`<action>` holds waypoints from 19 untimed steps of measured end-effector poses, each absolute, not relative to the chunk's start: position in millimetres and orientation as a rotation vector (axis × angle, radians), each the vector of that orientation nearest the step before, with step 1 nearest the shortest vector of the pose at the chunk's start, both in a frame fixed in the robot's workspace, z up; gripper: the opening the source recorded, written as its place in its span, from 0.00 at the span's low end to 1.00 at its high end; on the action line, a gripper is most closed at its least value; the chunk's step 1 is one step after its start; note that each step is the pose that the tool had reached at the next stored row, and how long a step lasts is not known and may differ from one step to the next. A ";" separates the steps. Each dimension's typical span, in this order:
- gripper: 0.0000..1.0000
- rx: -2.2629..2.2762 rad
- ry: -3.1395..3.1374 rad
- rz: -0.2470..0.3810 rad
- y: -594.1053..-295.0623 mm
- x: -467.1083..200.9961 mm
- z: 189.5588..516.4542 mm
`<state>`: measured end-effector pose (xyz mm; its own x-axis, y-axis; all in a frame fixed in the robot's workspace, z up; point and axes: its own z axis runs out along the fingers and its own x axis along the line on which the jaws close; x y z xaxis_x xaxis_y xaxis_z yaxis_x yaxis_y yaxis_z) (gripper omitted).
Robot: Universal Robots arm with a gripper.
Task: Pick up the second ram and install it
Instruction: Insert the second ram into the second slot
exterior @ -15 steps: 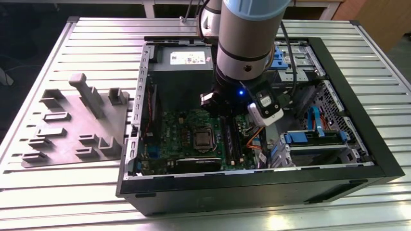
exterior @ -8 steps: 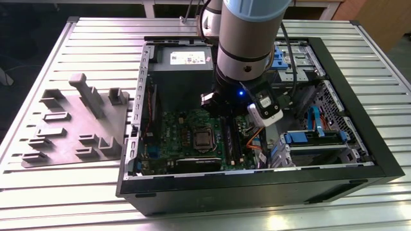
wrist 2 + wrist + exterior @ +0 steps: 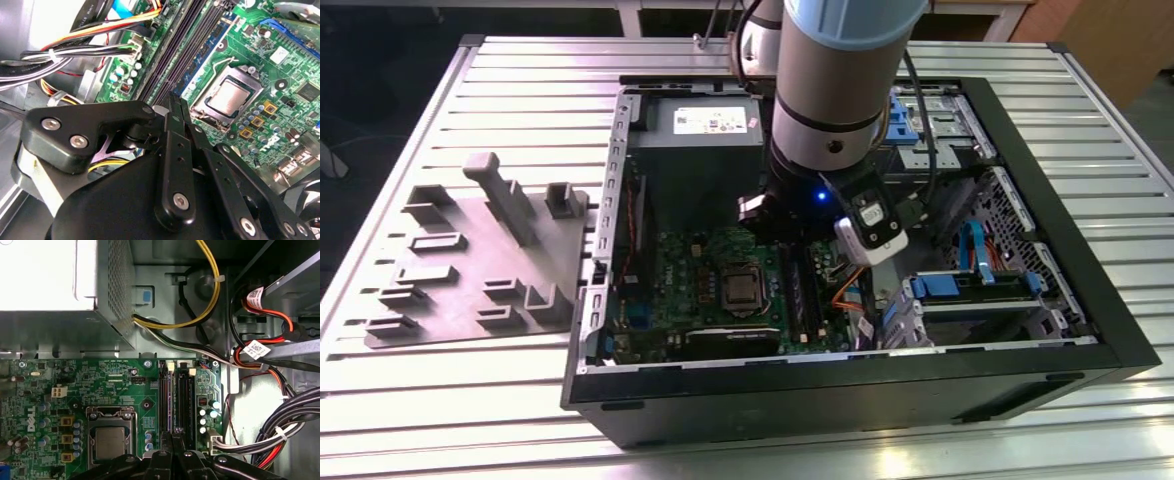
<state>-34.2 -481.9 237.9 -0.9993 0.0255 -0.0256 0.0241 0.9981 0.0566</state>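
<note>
Black and narrow, the pincer [image 3: 176,103] had its fingers [image 3: 172,150] pressed together, with no gap visible between the tips in either wrist view. The tips were down at the long black memory slots [image 3: 185,400], partway along their length. A thin bluish edge ran away from the tips, standing in the slot on the processor's side of the pincer. This looked like the second ram [image 3: 208,55], seated upright in that slot. I could not tell whether the tips were nipping that edge or only touching it.

Just beside the pincer, past that slot, lay the silver-capped processor [image 3: 111,442] in its socket on the green motherboard [image 3: 115,375]. On the pincer's other side, a row of small round capacitors [image 3: 202,420] stood near the slots. Beyond them, bundles of black, white, red and yellow cables [image 3: 280,435] crossed the case floor. Farther from the pincer, past the slot ends, sat the perforated metal power supply [image 3: 40,275], with a yellow cable [image 3: 202,312] looping out of it.

In the exterior view the grey arm [image 3: 827,90] reached straight down into the open black computer case [image 3: 854,405]. Well apart from the pincer, outside the case, a grey moulded tray [image 3: 467,300] lay on the slatted metal table [image 3: 454,420].
</note>
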 end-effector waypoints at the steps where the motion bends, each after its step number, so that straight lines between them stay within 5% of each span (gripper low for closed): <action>1: 0.11 0.039 3.114 0.088 -481.9 -33.9 237.8; 19: 0.11 0.025 3.114 0.090 -484.3 -30.9 234.6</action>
